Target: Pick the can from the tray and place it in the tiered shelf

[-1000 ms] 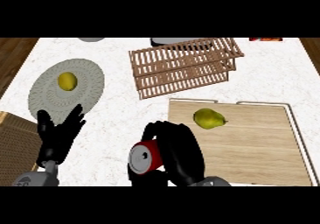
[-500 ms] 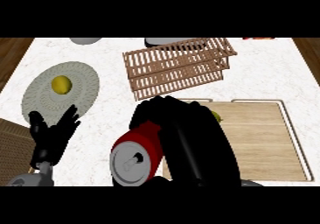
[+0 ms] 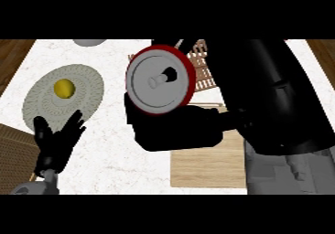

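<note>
Now the can (image 3: 160,81) looms far larger than a second ago, its lid end toward the head, lifted off the tray (image 3: 205,170) with the right hand (image 3: 190,125) curled round it. Behind it the shelf (image 3: 201,68) is mostly hidden; the carry looks underway. At near left the left hand (image 3: 56,141) rests with fingers spread, beside a plate (image 3: 62,95).

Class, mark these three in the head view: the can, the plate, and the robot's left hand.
can (image 3: 159,81), head view, on its grey top.
plate (image 3: 86,93), head view, on bare surface right of the yellow item.
left hand (image 3: 54,142), head view, on its palm.
</note>
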Robot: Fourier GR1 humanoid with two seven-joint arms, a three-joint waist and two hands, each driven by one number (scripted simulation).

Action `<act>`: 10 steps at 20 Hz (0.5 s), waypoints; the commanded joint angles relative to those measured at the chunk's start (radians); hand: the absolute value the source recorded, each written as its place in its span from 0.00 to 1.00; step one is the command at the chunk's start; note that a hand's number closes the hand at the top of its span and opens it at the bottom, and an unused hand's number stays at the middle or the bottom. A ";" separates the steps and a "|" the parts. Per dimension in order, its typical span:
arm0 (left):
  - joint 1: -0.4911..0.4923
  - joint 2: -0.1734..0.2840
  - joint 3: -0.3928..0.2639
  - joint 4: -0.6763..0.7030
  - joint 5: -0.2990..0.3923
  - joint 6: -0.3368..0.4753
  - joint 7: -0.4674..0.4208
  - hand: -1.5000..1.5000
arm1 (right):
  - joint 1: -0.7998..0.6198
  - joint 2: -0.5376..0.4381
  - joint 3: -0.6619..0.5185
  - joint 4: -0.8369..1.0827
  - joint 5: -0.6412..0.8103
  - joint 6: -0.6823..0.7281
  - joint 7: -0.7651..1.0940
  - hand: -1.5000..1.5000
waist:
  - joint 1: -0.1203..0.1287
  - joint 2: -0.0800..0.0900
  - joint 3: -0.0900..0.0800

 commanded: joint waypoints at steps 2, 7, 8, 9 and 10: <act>-0.017 -0.013 0.007 0.036 -0.007 -0.015 -0.016 0.50 | -0.145 -0.065 -0.174 0.166 -0.031 0.034 -0.024 1.00 | -0.001 0.004 0.000; -0.052 -0.025 0.010 0.039 -0.028 0.010 0.010 0.50 | -0.243 -0.156 -0.284 0.320 -0.089 0.077 -0.103 1.00 | -0.003 0.004 0.000; 0.035 0.005 0.018 -0.015 -0.012 -0.039 -0.014 0.50 | -0.276 -0.115 -0.241 0.352 -0.044 0.035 -0.083 1.00 | 0.006 0.002 0.000; 0.036 0.015 0.025 -0.027 0.004 -0.056 -0.005 0.50 | -0.301 -0.087 -0.223 0.461 -0.012 -0.017 -0.130 1.00 | 0.015 0.005 0.000; 0.045 -0.012 0.004 -0.013 -0.028 -0.028 -0.020 0.50 | -0.282 -0.129 -0.252 0.479 -0.033 -0.001 -0.194 1.00 | 0.010 0.005 0.000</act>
